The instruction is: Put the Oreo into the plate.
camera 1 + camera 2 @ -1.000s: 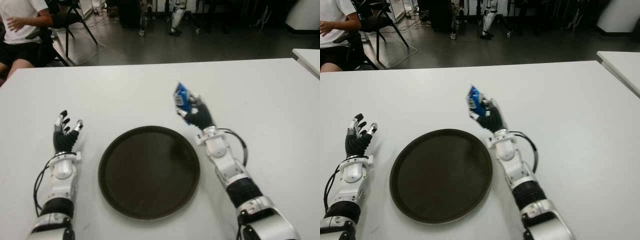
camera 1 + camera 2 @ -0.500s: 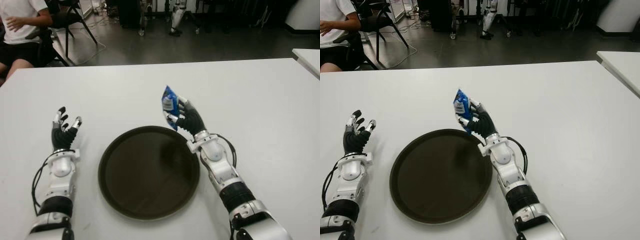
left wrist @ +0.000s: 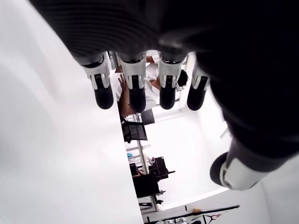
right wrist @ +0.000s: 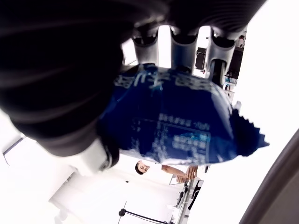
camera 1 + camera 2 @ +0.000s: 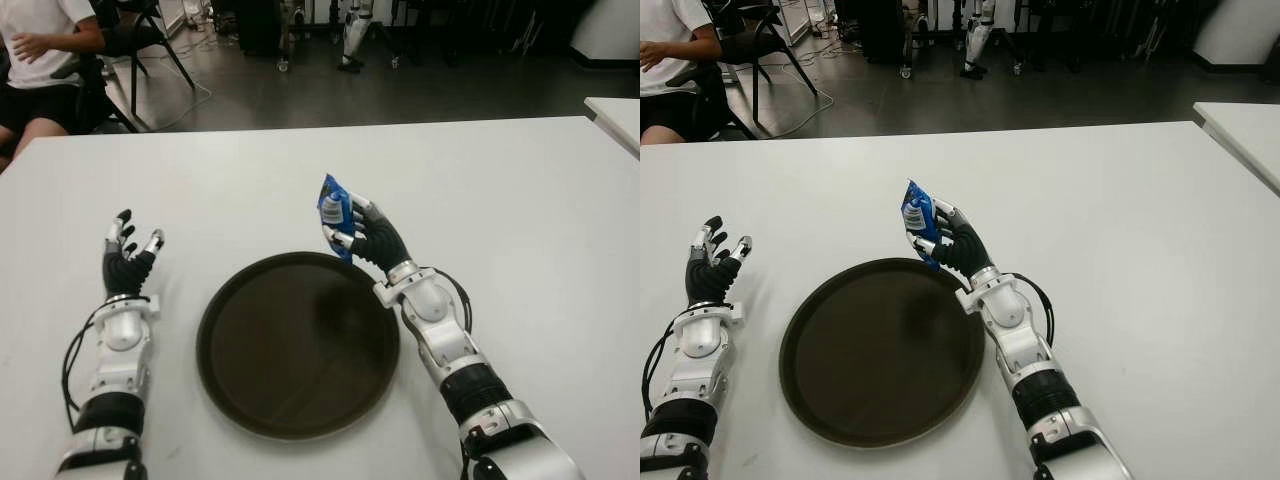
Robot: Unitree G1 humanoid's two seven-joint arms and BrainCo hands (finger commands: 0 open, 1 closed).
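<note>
Two head views, looking forward and down from slightly offset spots, sharing the white table (image 5: 520, 200), dark plate (image 5: 297, 345) and both arms; room floor toward 12 o'clock. Left wrist view: very close, along the left hand (image 3: 154, 70) over the tabletop. Right wrist view: equally close, filled by the right hand (image 4: 70, 79) and blue Oreo packet (image 4: 182, 126).

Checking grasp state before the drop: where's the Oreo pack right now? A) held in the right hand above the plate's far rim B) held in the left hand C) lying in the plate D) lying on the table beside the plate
A: the right hand is closed on the blue Oreo pack, held up at the far rim of the empty dark plate; the left hand holds nothing.
</note>
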